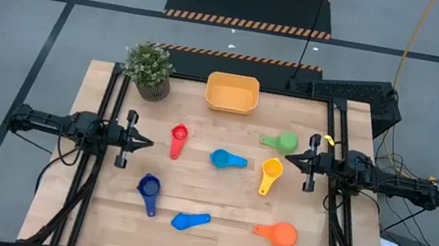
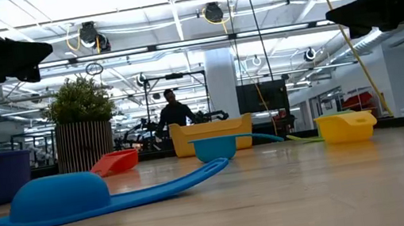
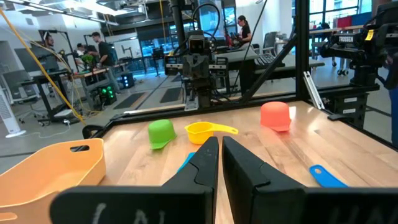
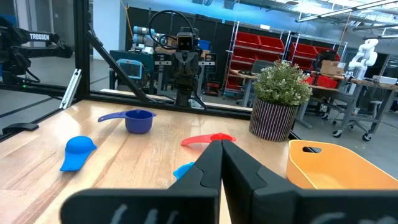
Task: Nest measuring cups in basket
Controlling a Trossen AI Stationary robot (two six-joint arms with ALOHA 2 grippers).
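Note:
Several measuring cups lie scattered on the wooden table: red, light blue, green, yellow, dark blue, a second light blue and orange. The near light blue cup rests mouth down. The orange-yellow basket stands at the far edge's middle with nothing in it. My left gripper hovers shut at the table's left side, pointing level toward the red cup. My right gripper hovers shut at the right side, between the green and yellow cups.
A small potted plant stands at the far left corner, beside the basket. Bare wood lies between the cups in the table's middle and along its near edge. People show in the room beyond the table.

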